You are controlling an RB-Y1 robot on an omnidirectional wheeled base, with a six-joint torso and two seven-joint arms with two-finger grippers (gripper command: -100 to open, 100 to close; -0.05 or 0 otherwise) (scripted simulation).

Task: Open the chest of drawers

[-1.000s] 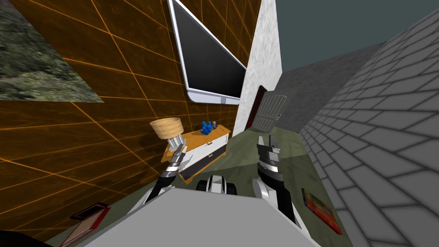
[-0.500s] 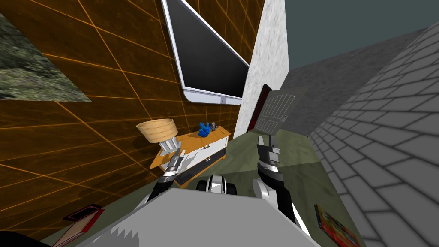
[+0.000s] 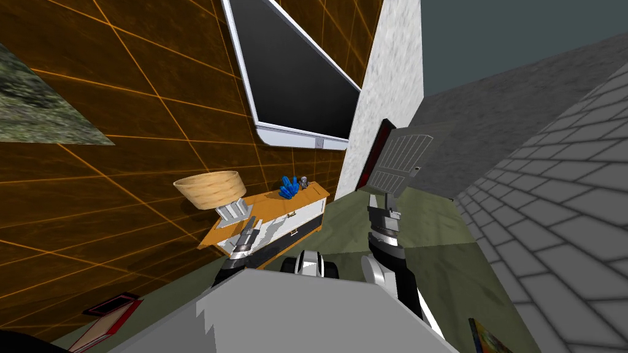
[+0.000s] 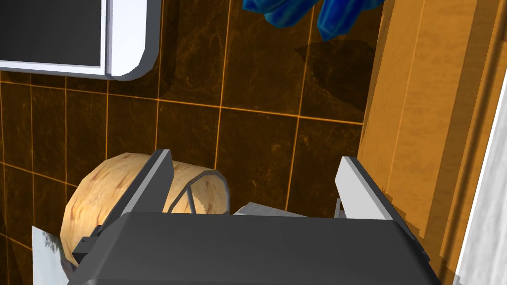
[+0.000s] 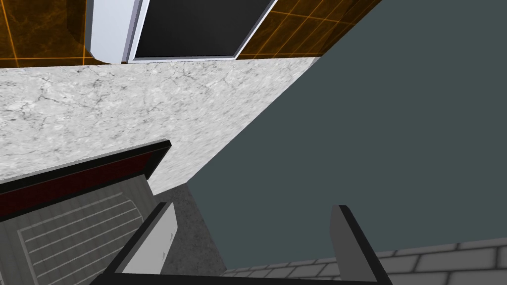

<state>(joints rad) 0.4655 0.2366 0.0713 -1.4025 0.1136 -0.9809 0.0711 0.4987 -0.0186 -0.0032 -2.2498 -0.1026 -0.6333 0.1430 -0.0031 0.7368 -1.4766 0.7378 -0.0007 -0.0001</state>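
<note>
The chest of drawers [image 3: 293, 216] is being seen standing against the brown tiled wall [image 3: 122, 92], below a large dark screen [image 3: 294, 79] that is being carried on that wall. Its top is orange, its upper drawer front is white and its lower front is dark, and both fronts are lying flush with the body. A lamp [image 3: 210, 189] with a pale wooden shade is being carried at the near end of the chest's top, while a blue crystal ornament [image 3: 288, 187] and a small grey figure [image 3: 303, 182] are being carried together at its far end. The left gripper [image 3: 250, 228] is being held in front of the chest's near end, still short of the chest and the lamp; its fingers are being kept wide apart and nothing is being gripped between them. In the left wrist view the lamp's shade is being partly covered by one finger [image 4: 157, 173], and the orange top is running alongside the other. The right gripper [image 3: 381, 202] is being held up well apart from the chest, towards a grey panelled door [image 3: 398, 162] standing open beyond a white marbled wall [image 3: 386, 92]; its fingers are likewise being kept spread, with nothing between them. A red frame [image 3: 113, 306] is lying on the floor by the tiled wall.
</note>
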